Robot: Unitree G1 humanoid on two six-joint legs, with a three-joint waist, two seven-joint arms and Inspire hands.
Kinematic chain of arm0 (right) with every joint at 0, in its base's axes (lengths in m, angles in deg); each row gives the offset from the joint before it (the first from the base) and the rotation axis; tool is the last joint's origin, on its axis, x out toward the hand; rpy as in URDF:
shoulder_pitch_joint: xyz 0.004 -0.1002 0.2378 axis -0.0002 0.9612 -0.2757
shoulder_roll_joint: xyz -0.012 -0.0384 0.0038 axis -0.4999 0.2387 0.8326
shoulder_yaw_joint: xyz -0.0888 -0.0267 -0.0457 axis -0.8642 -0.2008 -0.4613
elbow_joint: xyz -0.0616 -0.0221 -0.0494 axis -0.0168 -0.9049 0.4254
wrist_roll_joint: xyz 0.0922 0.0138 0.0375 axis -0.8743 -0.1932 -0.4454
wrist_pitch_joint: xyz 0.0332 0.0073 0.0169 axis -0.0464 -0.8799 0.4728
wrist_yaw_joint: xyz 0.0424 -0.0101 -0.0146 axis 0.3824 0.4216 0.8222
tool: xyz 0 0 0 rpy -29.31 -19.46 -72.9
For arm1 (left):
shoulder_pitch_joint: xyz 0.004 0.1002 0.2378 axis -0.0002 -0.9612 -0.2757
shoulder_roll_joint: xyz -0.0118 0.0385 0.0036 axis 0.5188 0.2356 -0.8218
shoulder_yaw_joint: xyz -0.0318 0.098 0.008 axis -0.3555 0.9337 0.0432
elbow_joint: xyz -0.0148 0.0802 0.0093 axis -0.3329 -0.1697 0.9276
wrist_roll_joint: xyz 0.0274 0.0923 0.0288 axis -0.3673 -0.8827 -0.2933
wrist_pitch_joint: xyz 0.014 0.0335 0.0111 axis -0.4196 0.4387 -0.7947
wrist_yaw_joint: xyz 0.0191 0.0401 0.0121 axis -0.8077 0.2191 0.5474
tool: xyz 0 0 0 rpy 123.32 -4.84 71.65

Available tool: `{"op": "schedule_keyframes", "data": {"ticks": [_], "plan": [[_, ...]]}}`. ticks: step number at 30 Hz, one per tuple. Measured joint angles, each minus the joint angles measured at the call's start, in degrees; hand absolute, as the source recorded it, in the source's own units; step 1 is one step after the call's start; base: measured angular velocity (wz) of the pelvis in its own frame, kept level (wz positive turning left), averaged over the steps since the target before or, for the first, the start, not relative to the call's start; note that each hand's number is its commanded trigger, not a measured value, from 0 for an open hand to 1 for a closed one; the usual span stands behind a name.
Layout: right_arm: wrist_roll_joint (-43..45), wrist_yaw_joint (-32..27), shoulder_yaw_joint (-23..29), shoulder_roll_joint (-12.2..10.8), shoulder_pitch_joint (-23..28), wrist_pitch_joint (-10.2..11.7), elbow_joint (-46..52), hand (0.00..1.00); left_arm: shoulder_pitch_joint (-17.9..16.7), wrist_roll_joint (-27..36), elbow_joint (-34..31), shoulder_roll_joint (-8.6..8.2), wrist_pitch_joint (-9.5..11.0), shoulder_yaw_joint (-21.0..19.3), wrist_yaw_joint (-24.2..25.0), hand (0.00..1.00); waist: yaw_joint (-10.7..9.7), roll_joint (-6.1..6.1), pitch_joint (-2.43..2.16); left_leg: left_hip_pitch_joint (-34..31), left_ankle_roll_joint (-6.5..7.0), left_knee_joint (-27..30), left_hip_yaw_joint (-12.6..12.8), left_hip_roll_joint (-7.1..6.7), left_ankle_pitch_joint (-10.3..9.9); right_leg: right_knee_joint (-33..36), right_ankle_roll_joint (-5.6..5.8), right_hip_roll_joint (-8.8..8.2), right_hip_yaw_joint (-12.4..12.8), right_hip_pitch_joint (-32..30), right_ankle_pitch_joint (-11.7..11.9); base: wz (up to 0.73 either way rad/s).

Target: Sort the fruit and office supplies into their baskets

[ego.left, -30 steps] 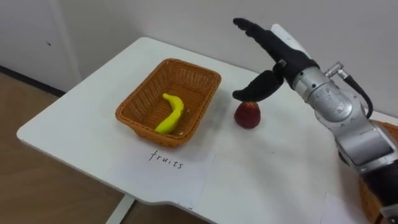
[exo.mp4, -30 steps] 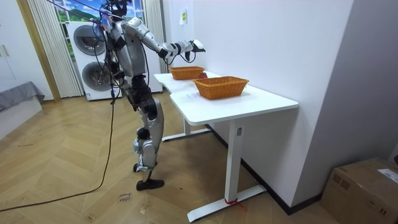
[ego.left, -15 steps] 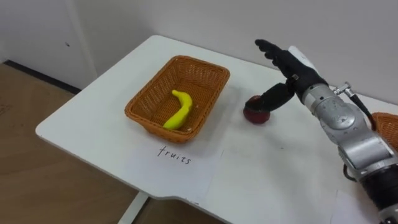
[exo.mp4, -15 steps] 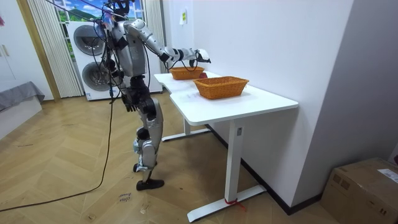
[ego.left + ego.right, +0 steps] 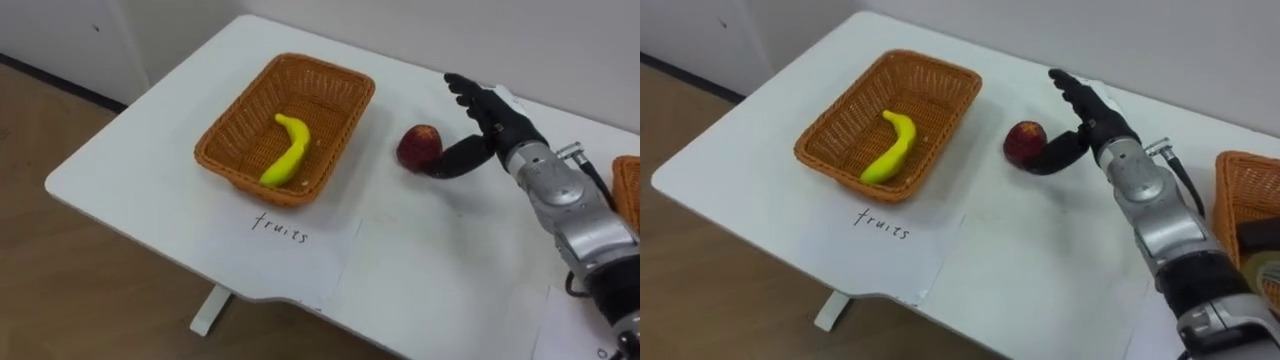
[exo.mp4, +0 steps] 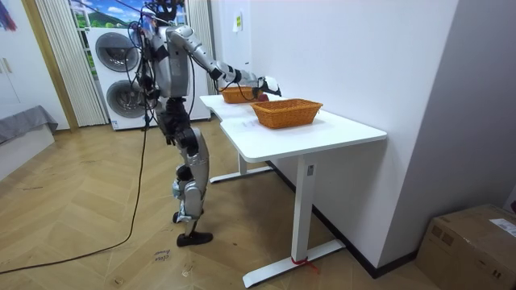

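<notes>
A white desk (image 5: 150, 170) runs across both eye views. Toward its left stands a woven brown basket (image 5: 235, 130) with a yellow banana (image 5: 286, 152) lying lengthwise on its floor. Just in front of the basket lies a sheet of paper (image 5: 290, 255), hand-lettered with the word "fruits" (image 5: 278, 227); no other writing can be read.

To the right of the basket, apart from it, a red apple (image 5: 418, 146) sits on the bare desk top. The right robot hand (image 5: 497, 118) is beside it on the right: its fingers are straight and spread, reaching past the apple toward the wall, while the thumb (image 5: 458, 162) rests against the apple's lower right side. Nothing is gripped.

At the far right the left eye view catches a sliver of a second basket; the right eye view shows more of this second basket (image 5: 1230, 200), with dark things inside that cannot be made out.

The room view adds the robot standing on the wood floor at the desk's edge, right arm stretched over it, washing machines (image 6: 121, 76) behind.
</notes>
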Motion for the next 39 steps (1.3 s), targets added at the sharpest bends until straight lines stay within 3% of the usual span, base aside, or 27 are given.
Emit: {"op": "schedule_keyframes", "data": {"ticks": [7,13,18,30,35,39], "plan": [[-3.55,-1.01,0.12,0.04,-0.4,1.41,-1.61,0.0,0.5,0.79,0.52,0.01,1.15,0.4,-2.12,0.0,0.21,0.62,0.36,-0.49,0.0,0.11,0.26,0.08,0.0,0.1,-0.06,0.18,0.69,-0.98,0.04,-0.02],[-5.44,-0.94,0.14,0.05,-0.38,1.44,-1.46,0.0,-0.15,0.78,0.67,0.0,1.29,0.32,-2.48,0.0,0.39,1.83,-0.11,-1.4,-0.01,0.16,0.45,0.07,0.01,0.2,-0.06,0.12,0.76,-1.86,0.04,0.0],[-9.0,-0.72,0.11,0.04,-0.38,1.45,-1.11,0.0,-0.56,0.78,1.01,0.0,1.36,0.31,-2.3,0.0,0.87,2.11,-0.28,-1.06,-0.01,0.06,0.64,0.15,0.01,0.17,-0.06,0.11,0.72,-1.68,0.04,-0.02],[-18.92,1.35,0.25,0.01,-0.35,1.75,-2.02,0.0,-2.46,0.71,3.35,-0.06,1.8,0.79,-1.98,0.0,1.45,2.64,-0.06,1.47,-0.01,-0.07,0.24,0.09,0.01,-0.17,-0.06,0.12,0.18,1.54,0.03,0.02],[-19.85,2.42,0.02,-0.35,-0.31,2.15,-3.48,0.0,-2.65,0.72,4.05,-0.22,1.84,1.96,-2.12,0.0,1.9,3.17,0.27,2.07,-0.01,0.0,0.47,0.04,0.0,-0.17,-0.28,0.09,0.49,2.07,-0.14,-0.01],[-19.83,2.97,-0.07,-0.44,0.48,2.29,-3.59,0.0,-2.83,0.75,3.98,-0.29,1.85,2.1,-2.03,0.0,1.91,3.27,0.19,2.17,-0.01,0.2,0.51,0.06,0.0,-0.19,-0.3,0.1,0.45,2.16,-0.18,0.0]]}}
